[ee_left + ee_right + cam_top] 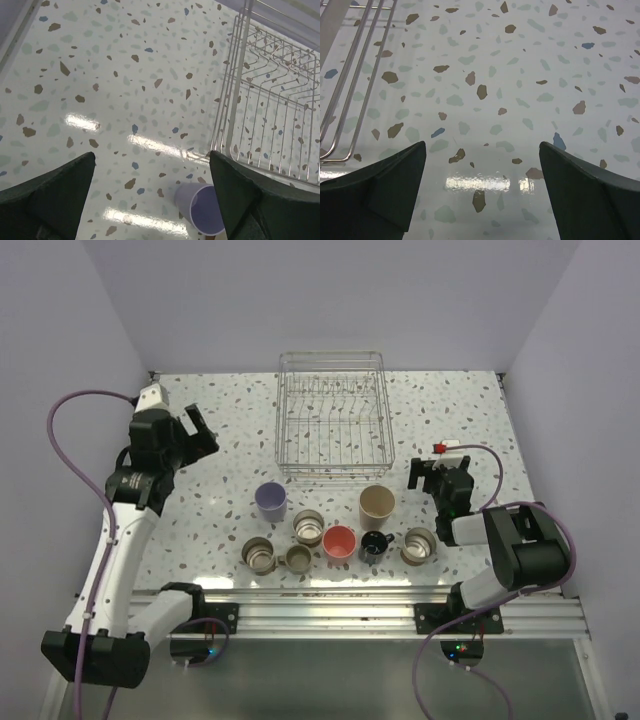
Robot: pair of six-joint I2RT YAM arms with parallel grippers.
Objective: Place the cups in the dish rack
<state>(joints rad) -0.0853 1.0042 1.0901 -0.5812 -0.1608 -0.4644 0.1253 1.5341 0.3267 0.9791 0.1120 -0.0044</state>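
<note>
Just before the thin-tined silver wire dish rack [330, 415], eight cups [339, 541] cluster, while left claw [198, 430] and right claw [428, 473] gape.

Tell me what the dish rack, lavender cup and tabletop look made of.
Dish rack: thin shiny silver wire, probably plated steel. Lavender cup: smooth, opaque, evenly coloured, likely plastic. Tabletop: glossy speckled terrazzo pattern reflecting lights; stone or laminate, cannot tell.
</note>
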